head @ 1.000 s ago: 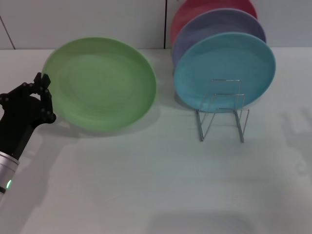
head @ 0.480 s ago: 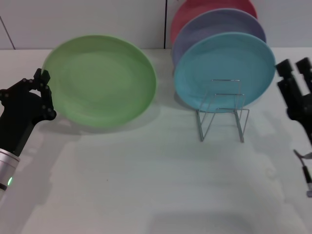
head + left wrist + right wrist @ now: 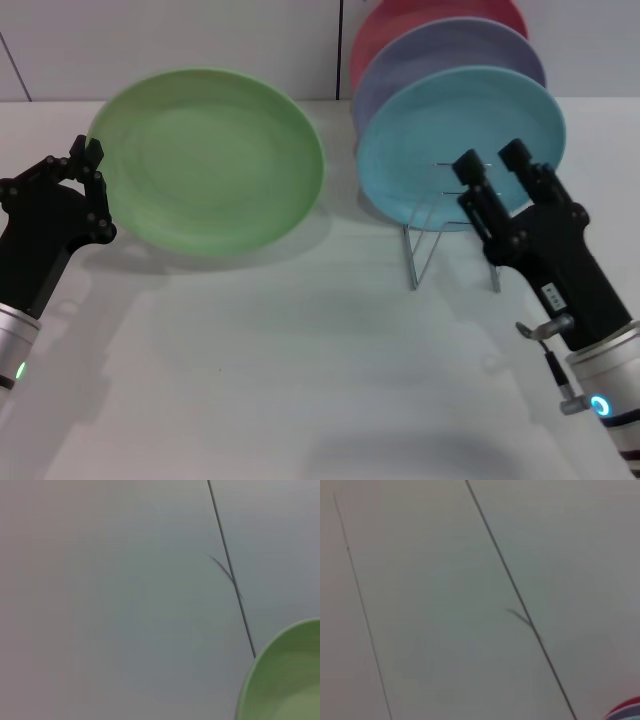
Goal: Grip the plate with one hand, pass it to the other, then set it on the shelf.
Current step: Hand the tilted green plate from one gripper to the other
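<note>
The light-green plate (image 3: 210, 165) is held tilted above the table at the left, and my left gripper (image 3: 94, 190) is shut on its left rim. A slice of that plate (image 3: 285, 680) shows in the left wrist view. My right gripper (image 3: 490, 158) stands open right of centre, with its fingers raised in front of the turquoise plate and nothing between them. It is well apart from the green plate. The shelf (image 3: 418, 255), a thin wire rack, stands on the table, and my right arm partly covers it.
Upright at the back right, one behind another, are a turquoise plate (image 3: 440, 120), a purple plate (image 3: 440, 50) and a red plate (image 3: 400, 20). The red plate's edge (image 3: 625, 711) shows in the right wrist view. The white table (image 3: 280, 350) stretches in front.
My right arm has come in from the right edge and now stands in front of the rack, fingers open. The green plate has shifted slightly in the left gripper.
</note>
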Controlling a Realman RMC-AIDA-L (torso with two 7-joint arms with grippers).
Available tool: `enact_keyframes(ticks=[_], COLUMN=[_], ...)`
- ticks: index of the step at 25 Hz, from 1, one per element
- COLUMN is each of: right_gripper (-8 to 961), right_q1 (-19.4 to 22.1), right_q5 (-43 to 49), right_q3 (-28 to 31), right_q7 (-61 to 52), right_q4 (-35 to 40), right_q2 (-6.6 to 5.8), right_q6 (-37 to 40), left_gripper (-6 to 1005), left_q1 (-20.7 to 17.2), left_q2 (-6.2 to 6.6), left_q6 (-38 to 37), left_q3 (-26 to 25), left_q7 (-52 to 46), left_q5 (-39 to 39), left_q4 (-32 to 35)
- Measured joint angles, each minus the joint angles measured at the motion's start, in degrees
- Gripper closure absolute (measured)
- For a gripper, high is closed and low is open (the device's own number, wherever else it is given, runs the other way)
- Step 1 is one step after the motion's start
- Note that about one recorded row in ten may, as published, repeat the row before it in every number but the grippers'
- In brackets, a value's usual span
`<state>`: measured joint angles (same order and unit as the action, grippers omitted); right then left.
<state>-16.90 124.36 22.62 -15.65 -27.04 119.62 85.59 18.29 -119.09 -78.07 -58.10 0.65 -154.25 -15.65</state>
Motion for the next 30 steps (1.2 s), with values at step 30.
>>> enact_keyframes(ticks=[30], right_gripper=[318], right_q1=[-11.48], right_q5=[-0.99], right_q3=[1.65], right_q7=[12.82], right_q4=[-6.85], right_q2=[0.1], right_q6=[-26.41], left_gripper=[966], left_q1=[-2.16], left_q2=[-0.09], left_q6=[3.12], left_q3=[6.91], left_q7=[6.81], left_q5=[11.78], left_q4=[-5.04])
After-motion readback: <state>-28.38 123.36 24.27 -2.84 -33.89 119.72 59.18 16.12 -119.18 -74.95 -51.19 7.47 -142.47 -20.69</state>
